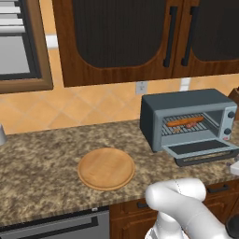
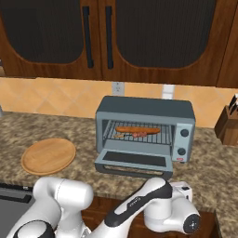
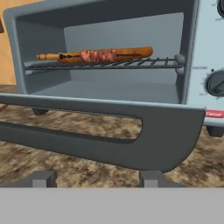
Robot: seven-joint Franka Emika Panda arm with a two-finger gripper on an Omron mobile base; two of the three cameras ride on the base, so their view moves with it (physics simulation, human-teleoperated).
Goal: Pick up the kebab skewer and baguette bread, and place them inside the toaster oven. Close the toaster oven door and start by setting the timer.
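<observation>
Pincer (image 3: 94, 180): two dark tips at the bottom of the hand view, spread apart, nothing between them; released, sitting low and just short of the door's front edge.
Door handle (image 3: 70, 142): closest thing ahead of the pincer, a grey bar running across the hand view just above the tips; not touched as far as I can tell.
Toaster oven door (image 2: 134, 161): dropped flat and open, lying between the pincer and the cavity; left down so the food could go in, and now the thing to lift.
Toaster oven (image 1: 191, 116): straight ahead of the pincer, mouth facing it, standing on the tabletop (image 1: 42, 163).
Wire rack (image 3: 109, 64): beyond the door, above pincer level, carrying both items.
Baguette bread (image 3: 133, 52): lies lengthwise on the rack, far side of the door from the pincer.
Kebab skewer (image 3: 98, 55): on the same rack, against the front of the loaf, meat chunks near the middle.
Timer knob (image 3: 216, 83): ahead and to the right of the pincer, on the control strip; untouched.
Wooden board (image 1: 106, 168): round, well off to the pincer's left, bare.
Judgement: loading looks done; the low approach suits getting under the handle to swing the door up, timer after.
</observation>
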